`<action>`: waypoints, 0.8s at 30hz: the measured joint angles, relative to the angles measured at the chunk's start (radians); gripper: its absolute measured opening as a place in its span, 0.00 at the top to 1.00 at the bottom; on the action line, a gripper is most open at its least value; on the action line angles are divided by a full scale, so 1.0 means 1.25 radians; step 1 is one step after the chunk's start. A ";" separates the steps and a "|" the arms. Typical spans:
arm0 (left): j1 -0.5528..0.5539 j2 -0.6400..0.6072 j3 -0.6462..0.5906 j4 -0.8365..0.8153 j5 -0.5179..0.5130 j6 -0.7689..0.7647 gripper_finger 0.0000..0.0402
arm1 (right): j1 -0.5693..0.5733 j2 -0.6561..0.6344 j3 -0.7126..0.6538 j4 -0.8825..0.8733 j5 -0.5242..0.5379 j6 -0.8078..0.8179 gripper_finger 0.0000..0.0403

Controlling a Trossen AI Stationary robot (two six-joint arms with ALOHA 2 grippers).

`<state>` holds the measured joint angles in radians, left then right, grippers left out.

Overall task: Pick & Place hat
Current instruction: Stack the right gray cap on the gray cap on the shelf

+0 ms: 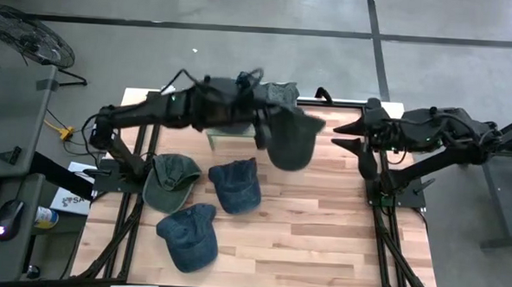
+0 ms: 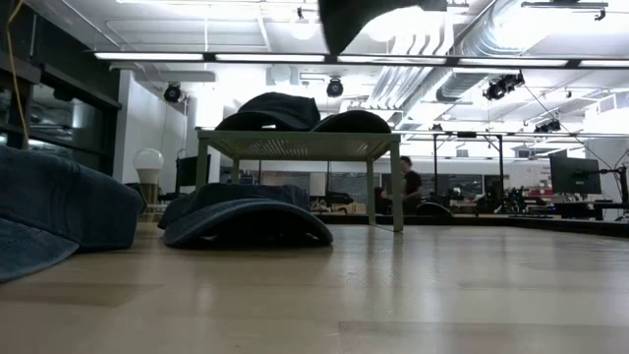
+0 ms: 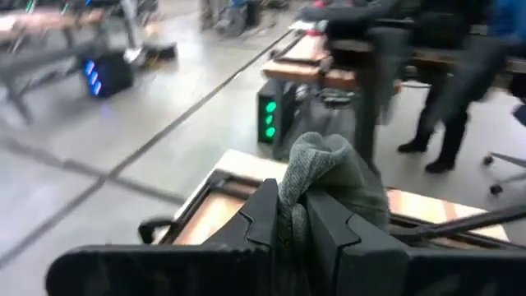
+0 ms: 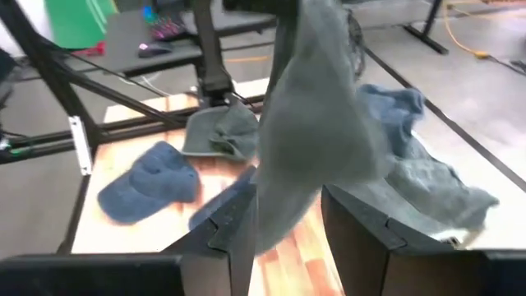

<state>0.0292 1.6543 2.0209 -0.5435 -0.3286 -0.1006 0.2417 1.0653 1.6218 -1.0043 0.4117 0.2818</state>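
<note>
My left gripper (image 1: pixel 263 131) is raised over the table's far middle, shut on a dark grey-green hat (image 1: pixel 293 138) that hangs clear of the wood; the low view shows only its lower part (image 2: pixel 366 14) at the top. My right gripper (image 1: pixel 346 135) waits open at the right, level with the hat and apart from it; in its wrist view the hat (image 4: pixel 311 123) hangs in front of the open fingers (image 4: pixel 283 218). An olive hat (image 1: pixel 170 179) and two blue hats (image 1: pixel 235 184) (image 1: pixel 189 236) lie flat on the table. My left gripper (image 3: pixel 306 201) pinches a bunched fold of the hat's cloth (image 3: pixel 302 174) between its two fingers. The cloth bulges out past the fingertips. The hat is lifted clear of the table and hangs slack below and to the right of the fingers (image 1: pixel 261 137).
A small mesh-topped stand (image 2: pixel 295 145) sits at the far middle with dark hats (image 2: pixel 295 110) piled on top. The heaped caps are grey and blue. Bare wood (image 1: pixel 321 241) stretches across the right and near parts. People stand in the room beyond.
</note>
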 joint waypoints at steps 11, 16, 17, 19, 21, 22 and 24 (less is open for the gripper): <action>0.152 0.002 0.024 -0.070 0.108 -0.214 0.93 | 0.000 0.001 0.000 -0.072 0.072 0.068 0.68; 0.206 0.020 0.023 -0.080 0.185 -0.253 0.93 | 0.000 0.001 0.000 -0.073 0.087 0.068 0.68; 0.211 0.025 0.024 -0.072 0.197 -0.258 0.93 | 0.000 0.001 0.000 -0.073 0.088 0.068 0.68; 0.225 0.028 0.024 -0.078 0.214 -0.264 0.93 | 0.000 0.001 0.000 -0.073 0.088 0.064 0.68; 0.233 0.036 0.024 -0.075 0.216 -0.264 0.93 | 0.000 0.001 0.000 -0.075 0.088 0.065 0.68; 0.233 0.042 0.024 -0.070 0.216 -0.265 0.93 | 0.000 0.001 0.000 -0.077 0.089 0.065 0.68; 0.242 0.046 0.023 -0.078 0.217 -0.271 0.93 | 0.000 0.001 0.000 -0.079 0.093 0.065 0.68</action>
<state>0.3312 1.7122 2.0495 -0.6410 -0.0574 -0.4396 0.2417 1.0664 1.6218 -1.1034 0.5276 0.3626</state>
